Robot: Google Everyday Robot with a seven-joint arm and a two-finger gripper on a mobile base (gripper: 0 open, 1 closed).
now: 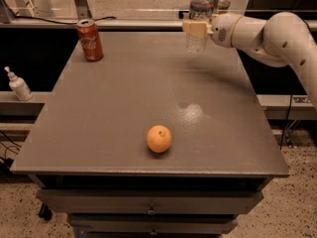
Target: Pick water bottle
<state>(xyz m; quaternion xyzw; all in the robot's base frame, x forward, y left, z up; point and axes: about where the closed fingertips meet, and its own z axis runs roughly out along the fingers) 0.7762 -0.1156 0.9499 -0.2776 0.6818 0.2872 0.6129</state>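
Note:
The water bottle [199, 6] is a tall clear plastic bottle with a pale label band, at the far right of the grey table [124, 98]. My gripper [196, 29] comes in from the right on the white arm [267, 31] and is shut around the bottle's middle. Its tan fingers [194, 29] cover part of the bottle. The bottle stands upright and seems to hang just above the table's back edge, with a shadow on the table below it.
A red soda can [90, 39] stands at the table's back left. An orange [159, 139] lies near the front middle. A small white pump bottle [19, 85] stands on a ledge left of the table. Drawers [148, 207] are below the front edge.

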